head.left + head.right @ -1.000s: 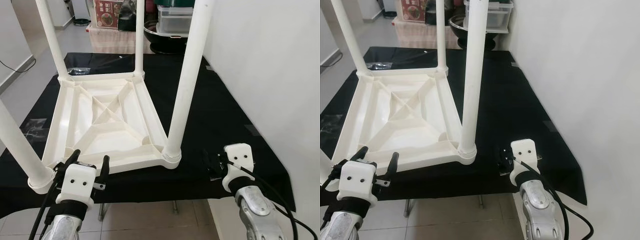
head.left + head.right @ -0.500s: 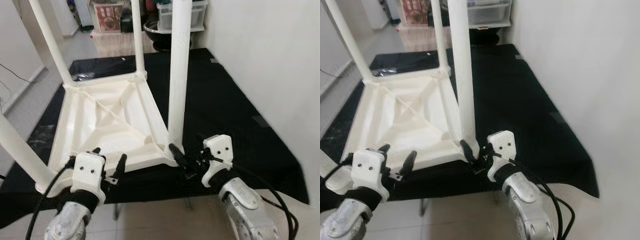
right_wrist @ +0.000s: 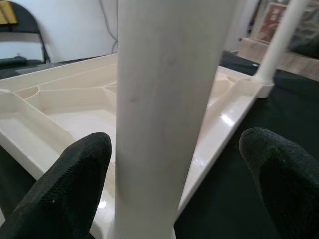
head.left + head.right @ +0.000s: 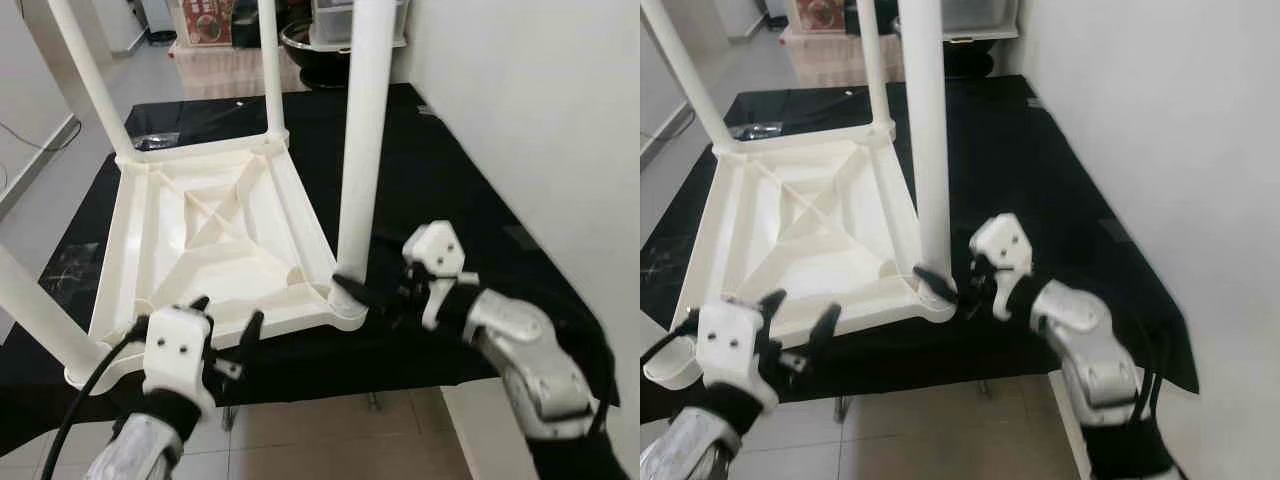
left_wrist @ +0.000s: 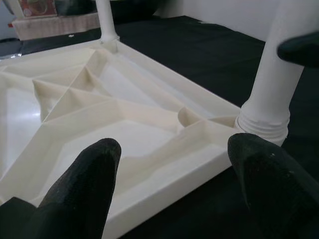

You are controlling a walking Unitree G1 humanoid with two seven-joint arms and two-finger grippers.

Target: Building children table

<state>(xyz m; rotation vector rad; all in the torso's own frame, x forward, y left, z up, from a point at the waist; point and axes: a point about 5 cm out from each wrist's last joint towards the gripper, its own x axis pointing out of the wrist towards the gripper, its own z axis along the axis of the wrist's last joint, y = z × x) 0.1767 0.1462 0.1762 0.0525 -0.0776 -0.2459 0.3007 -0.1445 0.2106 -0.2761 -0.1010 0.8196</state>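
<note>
A white plastic children's table (image 4: 210, 240) lies upside down on a black cloth (image 4: 440, 180), with its legs pointing up. My right gripper (image 4: 955, 280) is open at the base of the near right leg (image 4: 362, 140). In the right wrist view that leg (image 3: 164, 99) stands between the two fingers (image 3: 75, 184) with gaps on both sides. My left gripper (image 4: 225, 315) is open just before the table's front edge, holding nothing. The left wrist view looks over the ribbed underside (image 5: 99, 109) toward the same leg's socket (image 5: 264, 124).
A white wall (image 4: 540, 100) runs close along the right. Boxes and a dark bowl (image 4: 310, 40) stand beyond the far end. A clear plastic bag (image 4: 160, 142) lies by the far left leg. Tiled floor (image 4: 330, 430) shows below the near edge.
My right gripper has moved forward and left from beside the table to the base of the near right leg, fingers now on either side of it. The left gripper stays by the front edge.
</note>
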